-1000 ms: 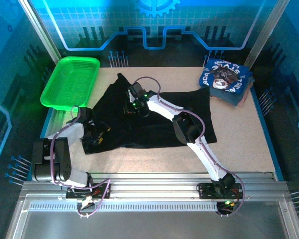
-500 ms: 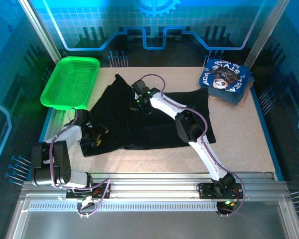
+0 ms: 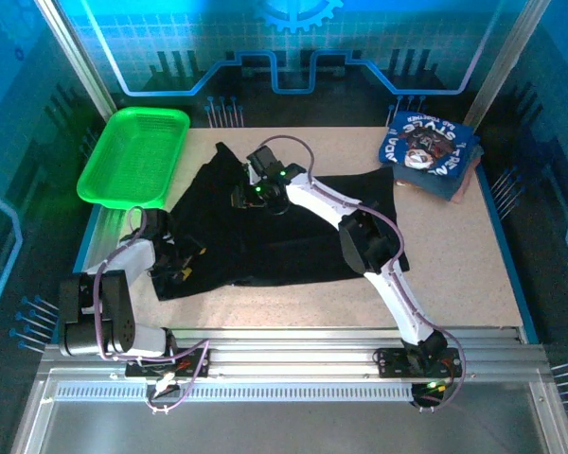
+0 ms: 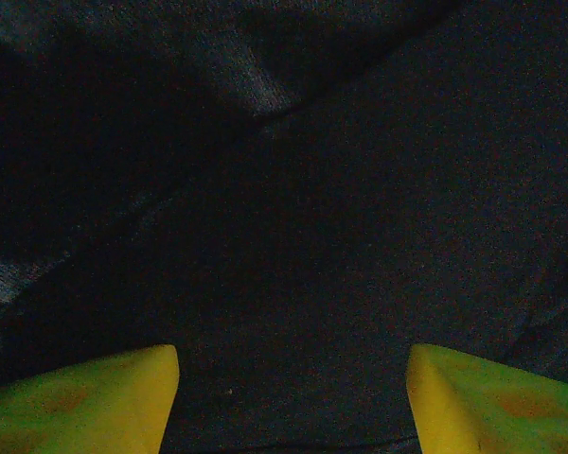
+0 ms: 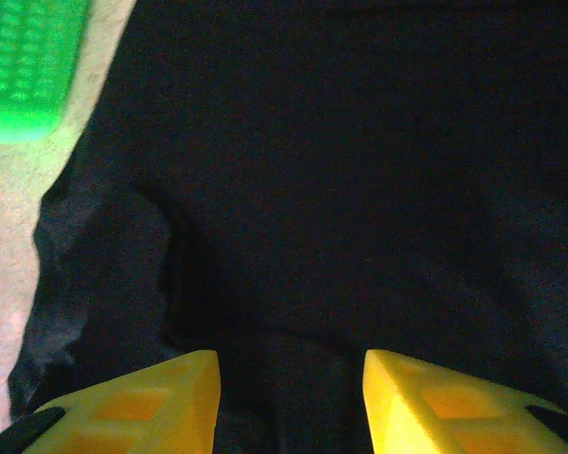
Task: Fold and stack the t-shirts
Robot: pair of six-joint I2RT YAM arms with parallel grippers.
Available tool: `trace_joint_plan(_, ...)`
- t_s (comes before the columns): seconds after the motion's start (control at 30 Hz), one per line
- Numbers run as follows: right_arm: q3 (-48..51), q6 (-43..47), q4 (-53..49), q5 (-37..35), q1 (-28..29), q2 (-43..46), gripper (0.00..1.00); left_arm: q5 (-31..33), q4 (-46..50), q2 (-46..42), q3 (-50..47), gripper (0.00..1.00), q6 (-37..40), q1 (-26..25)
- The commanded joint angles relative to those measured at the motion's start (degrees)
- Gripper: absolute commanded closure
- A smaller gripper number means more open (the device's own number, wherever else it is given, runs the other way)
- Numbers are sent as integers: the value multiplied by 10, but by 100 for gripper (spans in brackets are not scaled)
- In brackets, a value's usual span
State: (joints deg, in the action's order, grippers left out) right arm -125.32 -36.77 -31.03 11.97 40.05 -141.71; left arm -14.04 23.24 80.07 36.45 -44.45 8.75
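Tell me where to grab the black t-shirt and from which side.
Take the black t-shirt by its pointed far-left corner, probably coming in from the green basket side. That corner sticks out past the rest of the cloth onto bare table, so a thin edge is likely easy to pinch there.

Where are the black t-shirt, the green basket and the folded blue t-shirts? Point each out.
black t-shirt (image 3: 251, 244), top external view, flat middle of the cloth
green basket (image 3: 133, 159), top external view, bare floor of the basket
folded blue t-shirts (image 3: 430, 149), top external view, print on the top shirt
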Motion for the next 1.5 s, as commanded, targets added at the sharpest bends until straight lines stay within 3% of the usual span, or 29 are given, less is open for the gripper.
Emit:
trace_joint_plan(0.0,1,20,-36,10,16,5,55,4,48,1,-21,33,4,7)
trace_joint_plan(0.5,-84,34,-121,0,47,-85,61,1,48,-1,-23,33,7,7)
trace_joint_plan(0.57,-95,31,-133,-9,50,-94,65,1,49,-2,-23,33,7,7)
trace_joint_plan(0.73,-98,-3,-147,-46,40,-92,89,7,57,-8,-25,33,11,7)
trace_joint_plan(0.97,-17,-53,-110,-88,7,-32,100,20,69,-28,-43,33,11,16)
trace_joint_plan(1.37,52,-82,-78,-93,-11,14,100,13,67,-46,-50,33,9,21)
trace_joint_plan(1.47,82,-72,-46,-72,-15,41,84,-3,56,-65,-51,32,5,21)
